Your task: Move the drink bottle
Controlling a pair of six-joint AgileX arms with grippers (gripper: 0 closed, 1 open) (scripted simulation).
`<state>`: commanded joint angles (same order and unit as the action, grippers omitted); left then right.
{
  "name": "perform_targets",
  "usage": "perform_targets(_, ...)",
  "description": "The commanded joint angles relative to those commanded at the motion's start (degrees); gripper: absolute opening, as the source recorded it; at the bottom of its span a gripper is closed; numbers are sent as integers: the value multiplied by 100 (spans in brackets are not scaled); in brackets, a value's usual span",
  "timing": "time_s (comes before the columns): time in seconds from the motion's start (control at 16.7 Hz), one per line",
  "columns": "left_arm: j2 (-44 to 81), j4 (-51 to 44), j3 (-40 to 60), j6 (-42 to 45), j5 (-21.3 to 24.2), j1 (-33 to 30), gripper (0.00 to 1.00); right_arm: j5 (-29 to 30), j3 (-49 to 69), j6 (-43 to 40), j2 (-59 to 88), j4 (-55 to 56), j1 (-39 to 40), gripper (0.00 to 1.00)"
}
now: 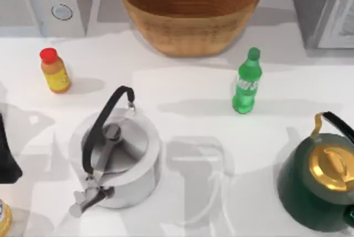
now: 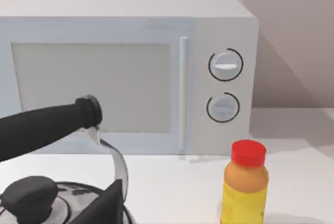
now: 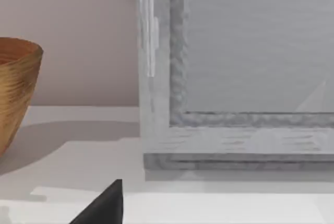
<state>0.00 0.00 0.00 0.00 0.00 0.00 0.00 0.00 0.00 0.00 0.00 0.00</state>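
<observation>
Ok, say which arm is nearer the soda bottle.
Right, likely. The left arm sits at the table's far left, beyond the silver kettle from the green soda bottle; the right gripper faces the right-side appliance.

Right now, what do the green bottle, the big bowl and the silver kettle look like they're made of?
The drink bottle looks like translucent green plastic, glossy, light passing through it. The bowl seems woven wicker or fibre: tan, matte, with ridged horizontal rings. The silver kettle looks like polished metal with soft reflections; its black handle may be plastic.

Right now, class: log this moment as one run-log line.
drink bottle: upright, untouched, front of basket | left arm: parked at table's left edge | phase: not started
</observation>
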Motion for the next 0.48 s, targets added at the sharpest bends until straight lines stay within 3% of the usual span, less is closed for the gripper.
perform_targets(0.24,0,0,0,0,0,0,100,-104,183,-122,146,96,2,100)
perform_targets(0.48,0,0,0,0,0,0,100,-587,1164,-457,1086,280,100,100)
